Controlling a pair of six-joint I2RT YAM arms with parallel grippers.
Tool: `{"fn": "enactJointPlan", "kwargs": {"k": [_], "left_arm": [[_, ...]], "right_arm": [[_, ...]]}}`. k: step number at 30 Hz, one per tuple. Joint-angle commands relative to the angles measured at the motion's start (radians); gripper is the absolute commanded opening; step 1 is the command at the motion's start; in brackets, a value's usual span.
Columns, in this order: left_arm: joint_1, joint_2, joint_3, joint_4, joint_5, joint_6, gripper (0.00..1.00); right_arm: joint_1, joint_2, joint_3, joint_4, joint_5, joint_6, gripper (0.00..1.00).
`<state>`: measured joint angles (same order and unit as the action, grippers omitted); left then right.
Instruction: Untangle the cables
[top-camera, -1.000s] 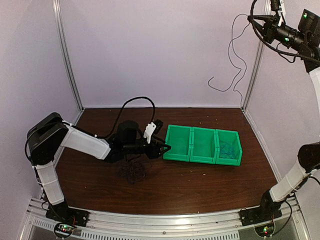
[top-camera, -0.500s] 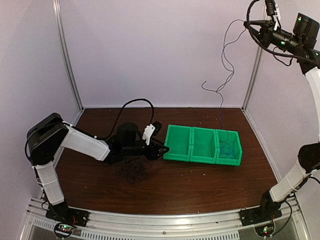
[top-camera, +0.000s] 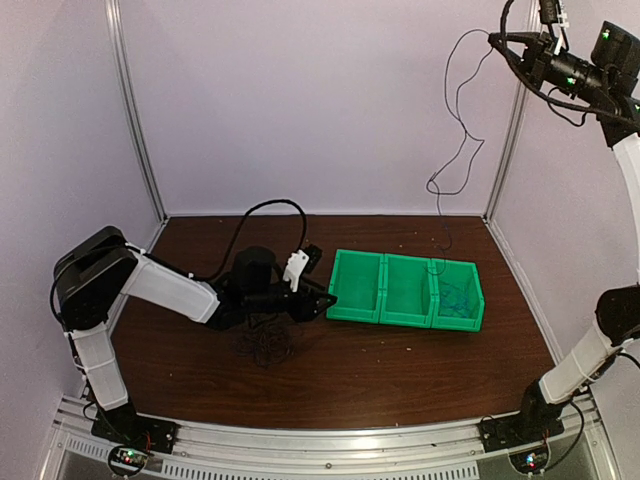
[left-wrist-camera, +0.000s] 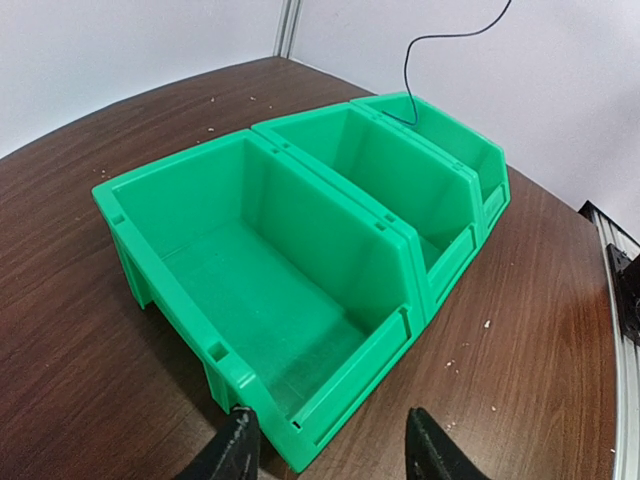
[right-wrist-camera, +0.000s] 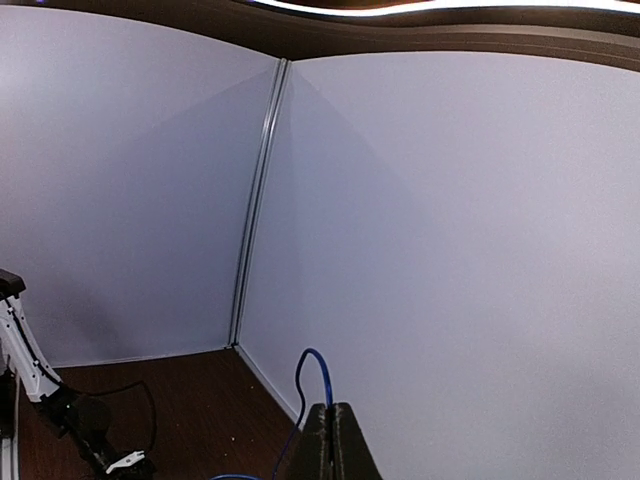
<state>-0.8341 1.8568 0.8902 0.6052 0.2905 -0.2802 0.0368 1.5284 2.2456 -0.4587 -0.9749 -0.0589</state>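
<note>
Currently your right hand is clamped on one limp, light cable hanging above the right bin; your left hand stands apart near the tangle on the table. Grip loose ends.

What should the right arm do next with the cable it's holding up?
Probably lower the right tool toward the right bin and let go there. It is shut on a cable and held high, and the cable's tail hangs down into that bin, so a lower release should drop it inside.

Three bins, two arms, one tangle
</note>
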Motion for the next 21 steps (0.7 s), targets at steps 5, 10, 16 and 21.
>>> {"fn": "enactJointPlan", "kwargs": {"k": [5, 10, 16, 21], "left_arm": [[-0.003, -0.013, 0.003, 0.048, -0.015, -0.012, 0.51], [-0.003, -0.011, -0.006, 0.054, -0.016, -0.018, 0.50], [-0.003, -0.021, -0.017, 0.053, -0.026, -0.017, 0.50], [-0.003, -0.033, -0.031, 0.051, -0.038, -0.016, 0.50]], "right_arm": [[-0.002, 0.024, -0.026, 0.058, -0.056, 0.054, 0.00], [0.010, 0.030, -0.065, 0.078, -0.063, 0.059, 0.00], [0.039, -0.023, -0.310, 0.141, -0.046, 0.056, 0.00], [0.057, -0.088, -0.564, 0.155, -0.021, -0.007, 0.00]]}}
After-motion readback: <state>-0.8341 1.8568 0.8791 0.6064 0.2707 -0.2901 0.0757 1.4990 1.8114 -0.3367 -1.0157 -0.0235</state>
